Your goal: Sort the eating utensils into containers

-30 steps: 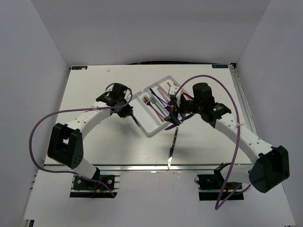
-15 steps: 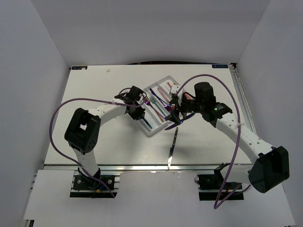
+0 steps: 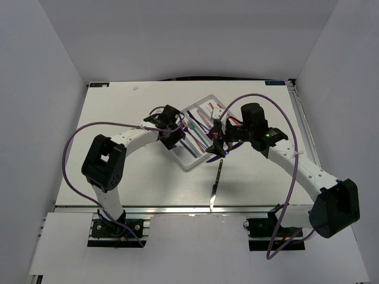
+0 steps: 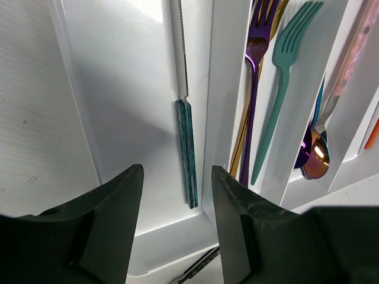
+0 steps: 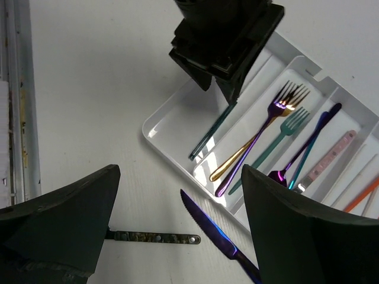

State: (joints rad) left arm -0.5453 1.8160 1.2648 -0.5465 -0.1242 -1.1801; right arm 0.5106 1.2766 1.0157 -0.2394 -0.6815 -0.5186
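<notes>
Left hand [image 4: 176,177] has opened over the tray [image 4: 136,89] on the white table [image 3: 118,106].

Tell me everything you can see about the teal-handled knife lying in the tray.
The teal-handled knife is slim, with a serrated silvery blade and a narrow dark teal handle. It lies lengthwise in the outermost wide compartment of the white tray, close beside the divider wall, alone there. The left gripper hangs open above it, apparently not touching.
</notes>
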